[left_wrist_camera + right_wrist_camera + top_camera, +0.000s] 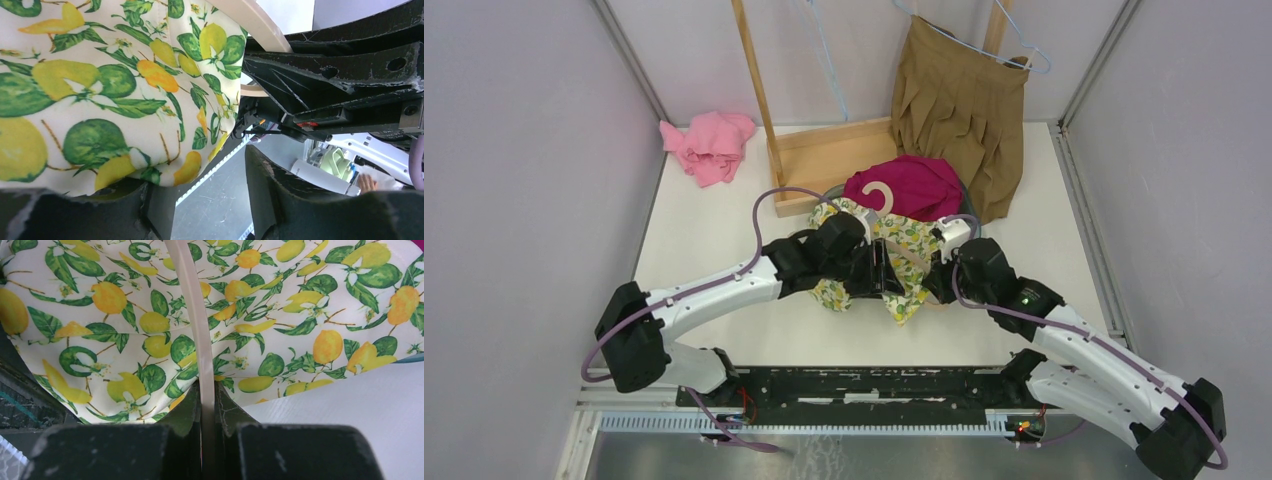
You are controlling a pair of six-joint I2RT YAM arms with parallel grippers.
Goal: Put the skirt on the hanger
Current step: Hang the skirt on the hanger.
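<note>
The lemon-print skirt lies bunched at the table's middle, between my two grippers. It covers the upper left of the left wrist view and fills the right wrist view. A beige hanger lies over it, hook toward the back; its bar also shows in the wrist views. My right gripper is shut on the hanger's bar. My left gripper is open. Skirt fabric drapes over its left finger, and the gap between the jaws is empty.
A magenta garment sits in a dark basket behind the skirt. A brown pleated skirt hangs on a pale blue wire hanger at the back right. A wooden rack stands at the back centre. A pink cloth lies back left.
</note>
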